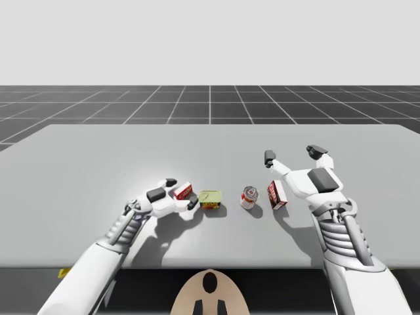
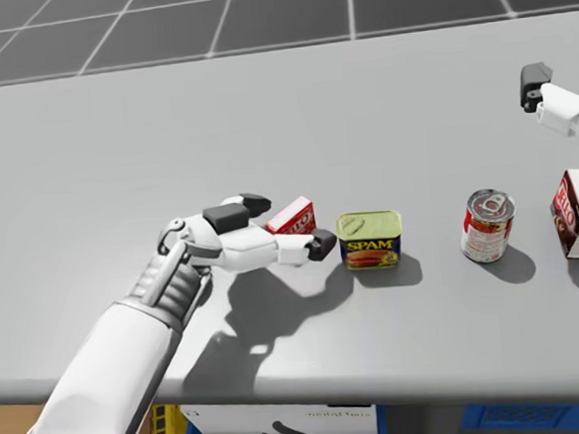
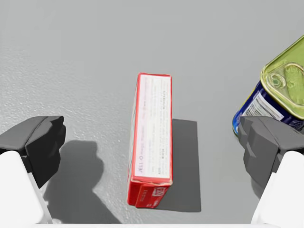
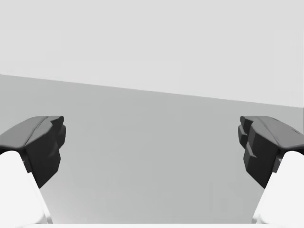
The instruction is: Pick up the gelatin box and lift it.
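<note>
Straddling the red gelatin box (image 3: 149,142), left gripper (image 3: 153,142) (fingers wide).

White ribbed arms (image 1: 92,266), dark-tipped jaws

Four groceries on one table: two boxes, two cans.
Boxes, two: a thin red cardboard box with a white face (image 1: 183,191), at nine o'clock of both cans, and a dark red and white cardboard box (image 1: 277,194), at three o'clock of them. Cans, two, of different shapes: one squat rectangular metal tin, blue-sided with a yellow-green lid (image 1: 210,199), and one round red and white metal can with a ring-pull top (image 1: 249,197), at three o'clock of the tin. All four sit in one row on a single grey table (image 1: 98,164). Grippers, two, each with two dark fingertips: my left gripper (image 1: 181,193) and my right gripper (image 1: 292,154).
</note>
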{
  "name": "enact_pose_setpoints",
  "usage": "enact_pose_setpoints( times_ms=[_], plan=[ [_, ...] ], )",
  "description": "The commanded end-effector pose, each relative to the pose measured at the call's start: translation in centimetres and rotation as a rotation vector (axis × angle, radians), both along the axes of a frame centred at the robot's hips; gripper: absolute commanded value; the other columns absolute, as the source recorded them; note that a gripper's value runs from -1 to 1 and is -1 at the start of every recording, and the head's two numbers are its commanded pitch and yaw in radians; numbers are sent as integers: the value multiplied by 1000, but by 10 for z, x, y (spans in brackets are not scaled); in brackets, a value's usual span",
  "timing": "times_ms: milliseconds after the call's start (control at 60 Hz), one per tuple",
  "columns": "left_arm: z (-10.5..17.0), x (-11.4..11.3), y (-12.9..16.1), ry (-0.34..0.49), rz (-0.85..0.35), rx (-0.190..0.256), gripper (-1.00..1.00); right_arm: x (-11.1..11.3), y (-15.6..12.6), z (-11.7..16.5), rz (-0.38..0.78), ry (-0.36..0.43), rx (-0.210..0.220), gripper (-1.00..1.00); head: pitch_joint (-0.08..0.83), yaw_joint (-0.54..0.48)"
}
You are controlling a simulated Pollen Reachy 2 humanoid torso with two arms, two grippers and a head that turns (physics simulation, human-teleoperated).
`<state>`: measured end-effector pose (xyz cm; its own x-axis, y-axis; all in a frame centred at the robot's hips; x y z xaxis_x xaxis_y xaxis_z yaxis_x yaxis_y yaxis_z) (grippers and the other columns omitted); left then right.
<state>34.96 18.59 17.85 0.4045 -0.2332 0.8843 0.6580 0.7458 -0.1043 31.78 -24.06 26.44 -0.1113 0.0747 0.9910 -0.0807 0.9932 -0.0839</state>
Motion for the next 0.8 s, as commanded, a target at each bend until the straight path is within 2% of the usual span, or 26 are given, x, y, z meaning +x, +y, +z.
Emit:
enact_pose_setpoints(
  times_ms=[17, 83, 117, 150, 167, 183, 250, 300, 450, 700, 800],
  plan=[
    [-9, 6, -4, 9, 12, 8, -882, 0, 0, 1, 0, -4, 2, -1000, 650, 165],
    [-12, 5, -5, 2, 18, 27, -336, 0, -1, 1, 0, -5, 3, -1000, 649, 165],
    [-14, 4, -5, -5, 22, 45, 99, -1, -1, 1, -1, -6, 3, -1000, 648, 165],
    [-15, 3, -5, -7, 22, 49, 446, -1, -1, 1, -1, -7, 3, -1000, 648, 166],
    [-15, 3, -5, -4, 21, 49, 552, -1, -1, 1, -1, -7, 3, -1000, 648, 166],
    [-15, 1, -5, -5, 22, 56, 756, -1, -1, 2, 0, -8, 3, -1000, 647, 166],
    [-16, -1, -4, -6, 13, 60, 964, -1, -1, 2, -1, -8, 4, -1000, 647, 166],
    [-16, -3, -5, -11, 13, 74, 995, -1, -1, 2, -1, -9, 4, -1000, 645, 168],
    [-17, -5, -6, -14, 5, 79, 1000, -1, -1, 2, -2, -13, 6, -1000, 609, 170],
    [-13, -8, -4, -31, 8, 72, 991, -2, -2, 4, -3, -19, 7, -1000, 403, 171],
    [-10, -9, -2, -36, 13, 67, 990, -3, -2, 4, -2, -21, 8, -1000, 350, 174]
  ],
)
